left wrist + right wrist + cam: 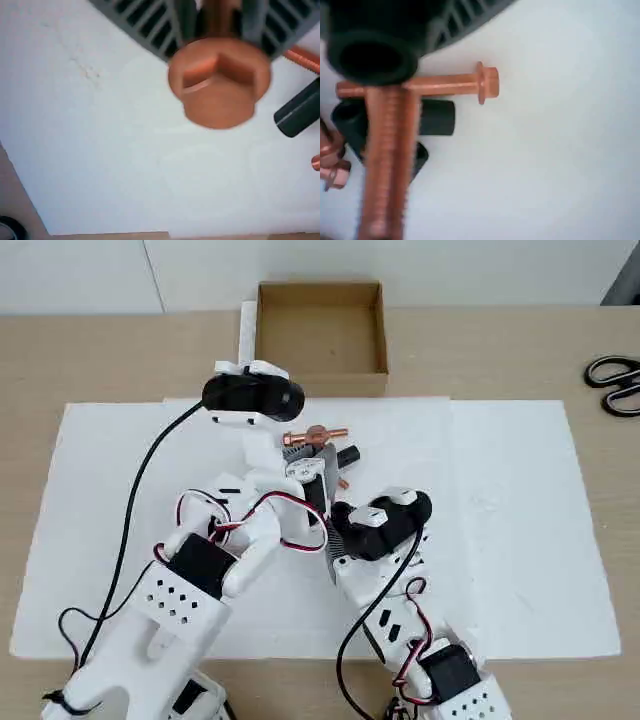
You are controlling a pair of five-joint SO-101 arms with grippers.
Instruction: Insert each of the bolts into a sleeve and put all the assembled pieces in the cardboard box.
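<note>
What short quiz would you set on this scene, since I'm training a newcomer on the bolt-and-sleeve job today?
1. True or false: the brown cardboard box already holds an assembled piece.
2. Multiple choice: the left gripper is shut on: A a wrench; B a copper-coloured metal bolt; C a roll of tape.
3. Short answer: what does the right gripper grip?

Key: 1 false, the box looks empty from the high view; 2 B; 3 a black cylindrical sleeve.
</note>
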